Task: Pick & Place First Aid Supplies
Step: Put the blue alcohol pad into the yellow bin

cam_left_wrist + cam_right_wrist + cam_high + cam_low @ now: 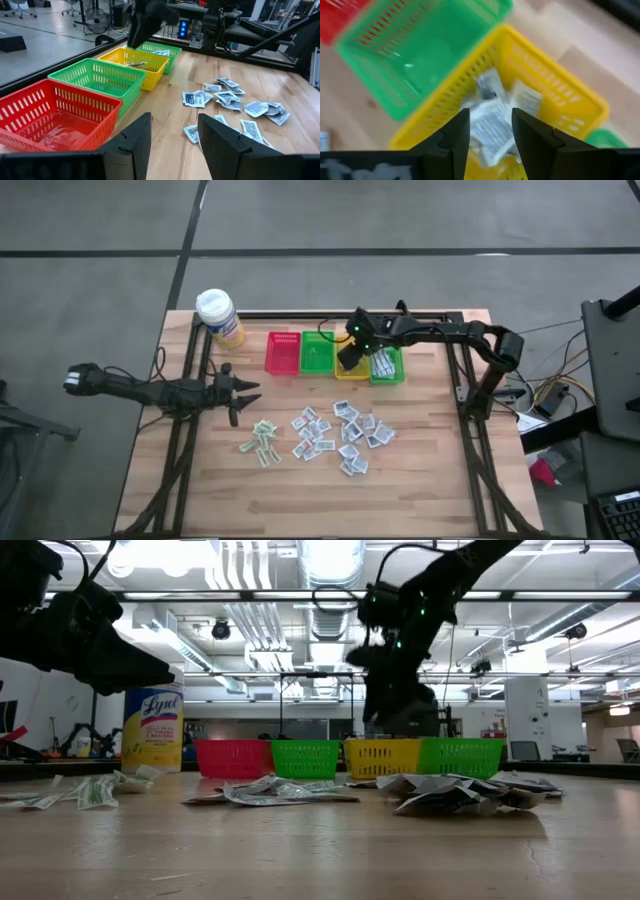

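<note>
Yellow basket (351, 367) sits third in a row of four along the upper middle of the high view, red basket (283, 352) leftmost, a green basket (318, 352) next, another green basket (386, 367) at the right end; right tool (350, 358) hangs over the yellow one, fingers (456, 131) spread with nothing between them; packets (492, 120) lie loose in that basket right below the gap, seen through it in the right wrist view; a few more packets show in the far-right green basket in the high view. Most packets (345, 430) are scattered on the wooden tabletop (430, 470) at centre frame, below the baskets; a smaller green-printed clump (262, 438) lies to their left. Left tool (240, 395) hovers at centre left of the high view, near that clump and below the red basket, fingers (131, 145) spread and empty. Bottle (219, 317) with white cap stands at the upper left corner of the tabletop, beside the red basket.
</note>
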